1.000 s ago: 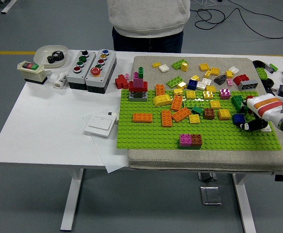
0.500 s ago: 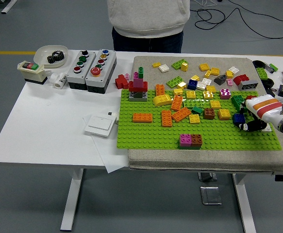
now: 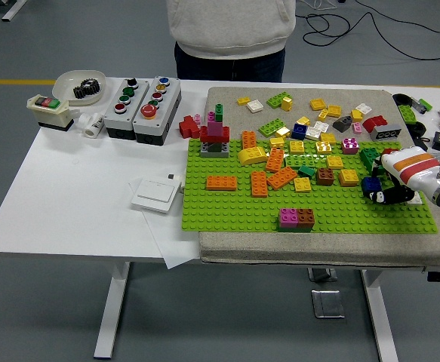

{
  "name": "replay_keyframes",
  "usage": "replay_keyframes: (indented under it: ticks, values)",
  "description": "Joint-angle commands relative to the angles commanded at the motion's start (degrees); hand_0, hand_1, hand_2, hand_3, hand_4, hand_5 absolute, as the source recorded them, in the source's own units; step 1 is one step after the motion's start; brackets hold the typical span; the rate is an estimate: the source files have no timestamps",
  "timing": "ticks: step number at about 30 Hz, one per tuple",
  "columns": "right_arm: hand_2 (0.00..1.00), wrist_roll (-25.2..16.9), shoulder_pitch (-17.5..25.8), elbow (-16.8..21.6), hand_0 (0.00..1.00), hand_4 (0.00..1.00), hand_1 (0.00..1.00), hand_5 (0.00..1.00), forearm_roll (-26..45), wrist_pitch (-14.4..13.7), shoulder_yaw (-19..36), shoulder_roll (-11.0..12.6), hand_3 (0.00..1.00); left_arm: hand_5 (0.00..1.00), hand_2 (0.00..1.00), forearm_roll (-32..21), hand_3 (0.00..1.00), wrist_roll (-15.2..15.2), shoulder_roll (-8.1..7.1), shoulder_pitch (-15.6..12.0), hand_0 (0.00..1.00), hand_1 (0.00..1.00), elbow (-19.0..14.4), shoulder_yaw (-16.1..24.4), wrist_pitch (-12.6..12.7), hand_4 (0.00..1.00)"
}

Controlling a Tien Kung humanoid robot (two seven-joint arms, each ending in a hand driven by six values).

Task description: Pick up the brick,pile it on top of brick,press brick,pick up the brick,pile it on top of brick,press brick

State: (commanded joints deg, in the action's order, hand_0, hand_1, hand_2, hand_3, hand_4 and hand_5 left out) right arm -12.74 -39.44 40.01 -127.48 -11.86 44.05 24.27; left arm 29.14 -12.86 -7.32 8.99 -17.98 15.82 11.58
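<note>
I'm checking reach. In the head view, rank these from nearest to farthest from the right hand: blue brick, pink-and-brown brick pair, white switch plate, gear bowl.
1. Blue brick, right at the right hand, baseplate's right end.
2. Pink-and-brown brick pair, near middle.
3. White switch plate, left of baseplate.
4. Gear bowl, far-left corner.

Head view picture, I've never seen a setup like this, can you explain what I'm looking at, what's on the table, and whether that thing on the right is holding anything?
The picture is taken from a camera high on a humanoid robot, looking down over a white table. The white and orange thing on the right is the robot's right hand; its dark fingers curl beside a blue brick, though I can't tell whether they grip it. The left hand is out of view.

On a grey mat lies a green baseplate with many loose toy bricks, a small brick tower and a pink and brown pair. To the left are two button boxes, a white switch and a bowl. A person stands at the far side.
</note>
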Motion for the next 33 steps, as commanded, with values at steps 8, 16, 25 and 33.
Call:
replay_keyframes:
  ticks: [8,16,25,33]
  values:
    - [0.181,-0.48,-0.05,-1.0,0.232,0.782,0.12,0.567,-0.4,-0.64,-0.25,-0.25,0.533,0.682,0.76,-0.47,0.615,0.15,0.02,0.1,0.712,0.722,-0.02,-0.24,0.07,0.726]
    - [0.177,-0.5,-0.11,-0.96,0.226,0.759,0.117,0.587,-0.58,-1.49,-0.83,-0.5,0.517,0.683,0.76,-0.33,0.614,0.1,0.05,0.19,0.712,0.722,-0.03,-0.2,0.02,0.725]
    - [0.175,0.13,-0.23,-0.96,0.22,0.742,0.111,0.565,-1.55,-1.73,-0.78,-0.47,0.495,0.683,0.761,-0.41,0.614,0.14,0.02,0.31,0.712,0.722,-0.02,-0.26,0.03,0.726]
    - [0.172,0.25,-0.34,-1.35,0.206,0.742,0.107,0.535,-2.52,-2.16,-0.69,-0.51,0.476,0.683,0.76,-0.53,0.615,0.17,-0.02,0.45,0.711,0.722,-0.01,-0.35,0.05,0.727]
